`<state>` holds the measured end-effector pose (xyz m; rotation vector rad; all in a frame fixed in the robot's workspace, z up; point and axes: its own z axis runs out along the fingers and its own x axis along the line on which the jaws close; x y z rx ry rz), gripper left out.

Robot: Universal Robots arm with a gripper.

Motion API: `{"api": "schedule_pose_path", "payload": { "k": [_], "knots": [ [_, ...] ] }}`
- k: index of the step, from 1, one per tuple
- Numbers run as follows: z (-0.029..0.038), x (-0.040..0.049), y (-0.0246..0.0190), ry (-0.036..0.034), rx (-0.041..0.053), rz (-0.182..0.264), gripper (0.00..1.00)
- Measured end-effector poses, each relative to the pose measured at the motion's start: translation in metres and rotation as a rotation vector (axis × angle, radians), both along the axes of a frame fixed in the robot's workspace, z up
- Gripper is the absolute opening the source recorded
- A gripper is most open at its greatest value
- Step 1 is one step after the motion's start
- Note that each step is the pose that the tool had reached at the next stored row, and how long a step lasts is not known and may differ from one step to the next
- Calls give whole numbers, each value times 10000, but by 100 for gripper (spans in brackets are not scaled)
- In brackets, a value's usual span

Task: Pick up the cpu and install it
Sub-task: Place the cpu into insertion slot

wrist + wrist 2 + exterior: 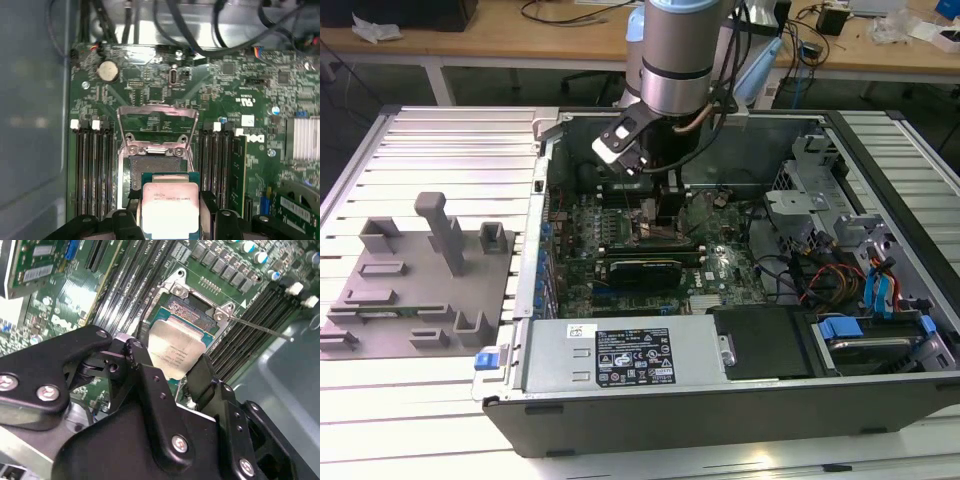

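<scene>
Green motherboard [150,90], cpu [169,207] flat between fingers [150,390]

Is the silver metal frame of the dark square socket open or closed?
Open: in the first wrist view the silver metal frame is swung back, leaving the dark square socket uncovered.

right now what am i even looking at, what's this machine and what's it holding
One robot arm reaches into an open computer case on a slatted table; that is the exterior view. Two cameras ride near its wrist. In both wrist views its gripper holds the cpu, a pale square chip, between black fingers, at the open socket on the green board. A grey tray lies on the table at the exterior view's left.
</scene>
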<state>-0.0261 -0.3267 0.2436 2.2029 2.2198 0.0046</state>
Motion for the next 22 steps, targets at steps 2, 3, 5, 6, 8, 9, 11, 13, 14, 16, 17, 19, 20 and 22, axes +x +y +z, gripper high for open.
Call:
{"api": "schedule_pose_path", "payload": {
  "k": [2, 3, 5, 6, 8, 9, 11, 13, 14, 16, 17, 19, 20, 22],
  "knots": [
    [0, 0, 0, 1, 0, -4, 55],
    [-3, 0, 0, 0, 1, 5, 55],
    [-10, 0, 0, -1, 2, 141, 55],
    [-14, 0, 0, 1, 0, 244, 55],
    [-33, 0, 0, 1, -1, 479, 55],
    [-52, 0, 2, 1, -3, 616, 55],
    [-85, 0, 35, 1, -12, 657, 55],
    [-104, 0, 47, 1, -48, 658, 55],
    [-114, 0, 51, 2, -88, 658, 55],
    [-136, 0, 55, 7, -161, 658, 55],
    [-153, 0, 58, 10, -174, 658, 55],
    [-199, 0, 67, 15, -177, 658, 55],
    [-211, 0, 71, 17, -177, 657, 55],
    [-232, 0, 89, 18, -177, 658, 55]
  ]
}}
